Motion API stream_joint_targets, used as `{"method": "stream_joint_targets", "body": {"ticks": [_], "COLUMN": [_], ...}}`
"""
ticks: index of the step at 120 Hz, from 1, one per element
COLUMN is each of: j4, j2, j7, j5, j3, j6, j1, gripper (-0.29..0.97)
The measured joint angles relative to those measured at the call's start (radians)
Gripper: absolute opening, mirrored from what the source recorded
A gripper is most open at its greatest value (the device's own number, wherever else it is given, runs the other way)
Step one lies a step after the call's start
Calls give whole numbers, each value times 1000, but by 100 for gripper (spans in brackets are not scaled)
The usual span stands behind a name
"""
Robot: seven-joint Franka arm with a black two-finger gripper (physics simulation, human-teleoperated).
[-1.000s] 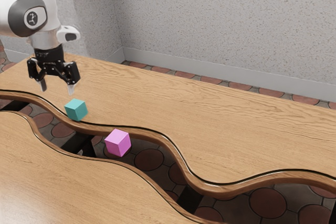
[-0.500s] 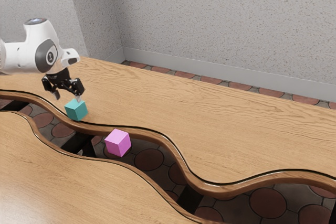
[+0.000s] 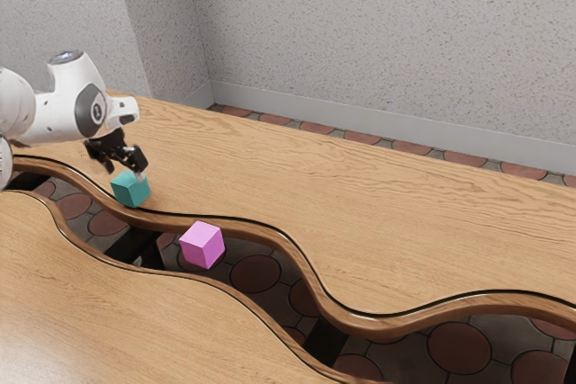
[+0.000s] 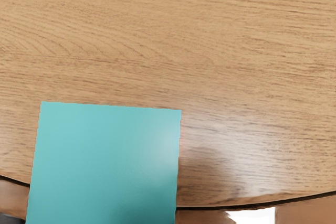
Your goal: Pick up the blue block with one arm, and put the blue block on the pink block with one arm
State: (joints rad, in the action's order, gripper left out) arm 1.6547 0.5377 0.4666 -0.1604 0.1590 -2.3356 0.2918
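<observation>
The blue block point(image 3: 131, 189), teal in colour, sits on the far wooden tabletop point(image 3: 360, 195) right at its wavy front edge. My gripper point(image 3: 132, 170) hangs just above the block's top, fingers open, with nothing held between them. In the wrist view the blue block point(image 4: 105, 163) lies close under my hand, beside the table's curved edge. The pink block point(image 3: 201, 245) rests lower and toward the exterior view's right, at the gap between the two tabletops.
A second wavy tabletop point(image 3: 90, 312) runs along the near side, with a gap over a tiled floor point(image 3: 261, 272) between the two. A grey wall point(image 3: 378, 33) backs the far table, which stretches bare to the exterior view's right.
My arm has come down and forward, bringing the open gripper from well above the table to just over the blue block. The blocks have not moved.
</observation>
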Motion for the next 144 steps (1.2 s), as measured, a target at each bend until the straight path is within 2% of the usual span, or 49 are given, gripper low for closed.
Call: {"method": "stream_joint_targets", "body": {"ticks": [58,104,138,144], "j4": [-73,-130,-157,-156], "j2": [84,149,192,193], "j7": [147,203,227,230], "j5": [-38,-54,-58,-64], "j3": [-24,-27,-68,-68], "j6": [-10,-11,-11,-11], "j1": [49,58,95,96], "gripper": [68,68,68,63]}}
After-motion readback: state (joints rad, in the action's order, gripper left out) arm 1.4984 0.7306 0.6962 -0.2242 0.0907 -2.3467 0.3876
